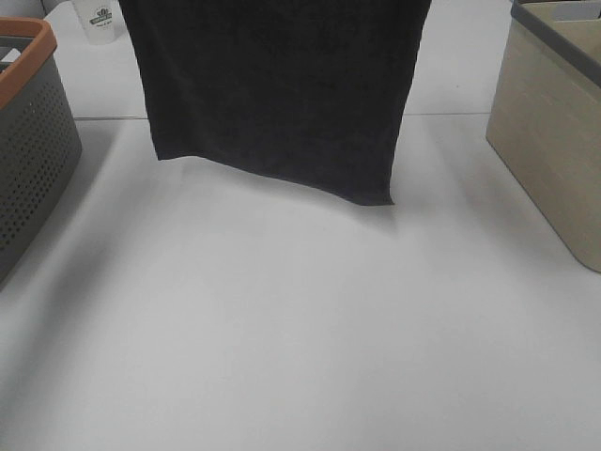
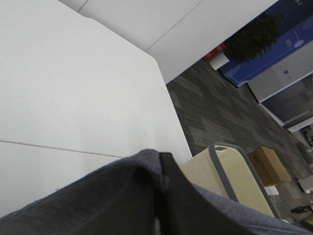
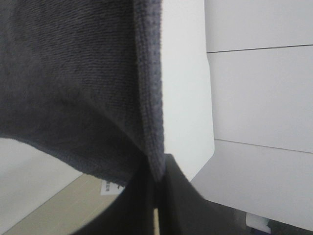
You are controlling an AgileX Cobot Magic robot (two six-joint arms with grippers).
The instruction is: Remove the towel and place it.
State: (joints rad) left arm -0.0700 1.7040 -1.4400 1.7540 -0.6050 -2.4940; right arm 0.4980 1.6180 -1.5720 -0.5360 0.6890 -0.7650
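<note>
The dark charcoal-grey towel [image 1: 277, 94] hangs spread in the air above the white table [image 1: 300, 319], its lower hem clear of the surface and its top out of the exterior view. Neither gripper shows in that view. In the left wrist view my left gripper [image 2: 159, 196] is shut on the towel's [image 2: 98, 196] upper edge. In the right wrist view my right gripper [image 3: 155, 196] is shut on the towel's [image 3: 73, 73] hemmed edge. The white tag shows at the towel's edge in that view.
A grey perforated basket with an orange rim [image 1: 28, 141] stands at the left edge. A beige bin with a grey rim [image 1: 554, 141] stands at the right, also in the left wrist view [image 2: 230, 181]. A white cup [image 1: 99, 21] sits at the back left.
</note>
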